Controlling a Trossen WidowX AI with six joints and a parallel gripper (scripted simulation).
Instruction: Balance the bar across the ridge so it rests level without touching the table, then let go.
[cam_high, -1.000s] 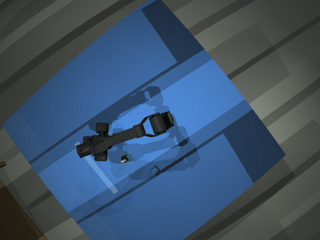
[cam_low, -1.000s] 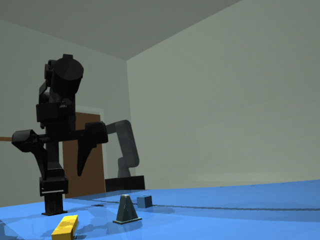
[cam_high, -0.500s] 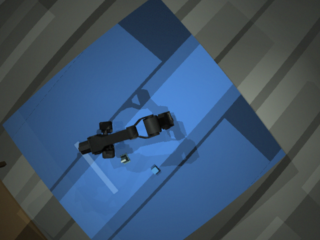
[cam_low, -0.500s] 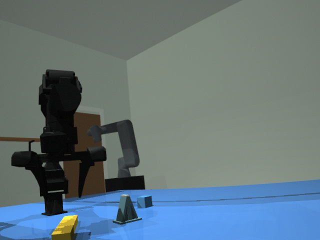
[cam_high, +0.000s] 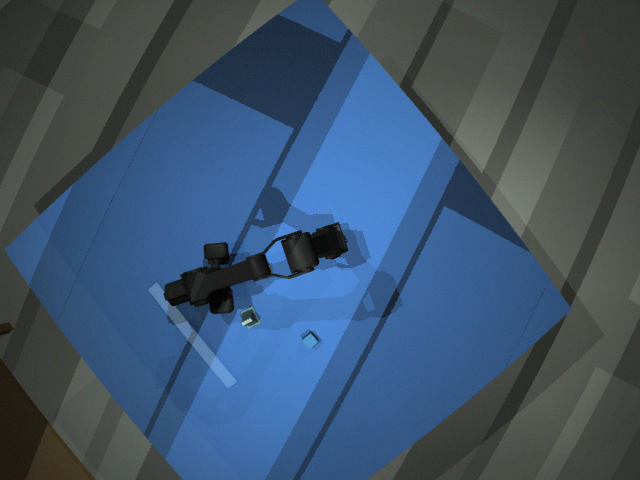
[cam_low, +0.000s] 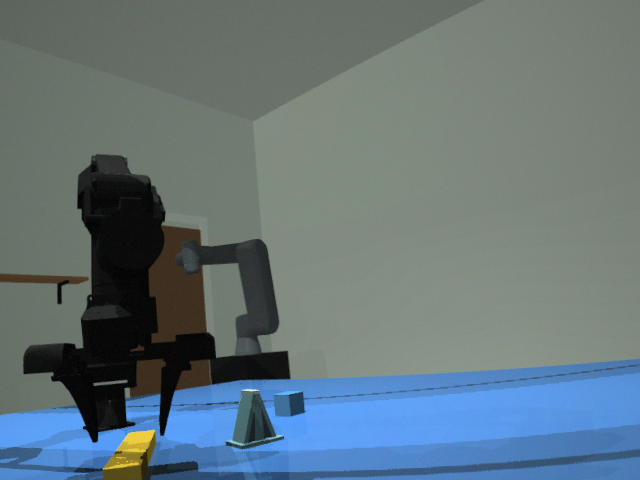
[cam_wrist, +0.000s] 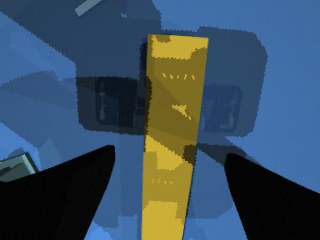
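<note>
one yellow bar (cam_low: 129, 457) (cam_wrist: 172, 125) occupies the nearest position in the exterior view, lying flat on the blue table (cam_high: 361, 155) (cam_low: 465, 408) (cam_wrist: 290, 75), apart from the ridge. the jaws (cam_high: 218, 277) (cam_low: 128, 437) are apart and point downward above the table; in the wrist view, one fingertip appears on each side of the bar, with blue surface visible between each tip and the bar. the black arm (cam_high: 227, 276) (cam_low: 124, 248) covers most of the bar in the top view. the grey-green ridge (cam_high: 249, 320) (cam_low: 253, 421) (cam_wrist: 17, 169) stands upright beside the bar (narrow top, wider base plate). a blue block (cam_high: 310, 339) (cam_low: 288, 403) rests behind the ridge, near it but not touching. beyond the table, a grey arm (cam_low: 258, 289) is mounted on a black stand (cam_low: 250, 365). a brown door (cam_low: 180, 289) is set in the wall farther back.
</note>
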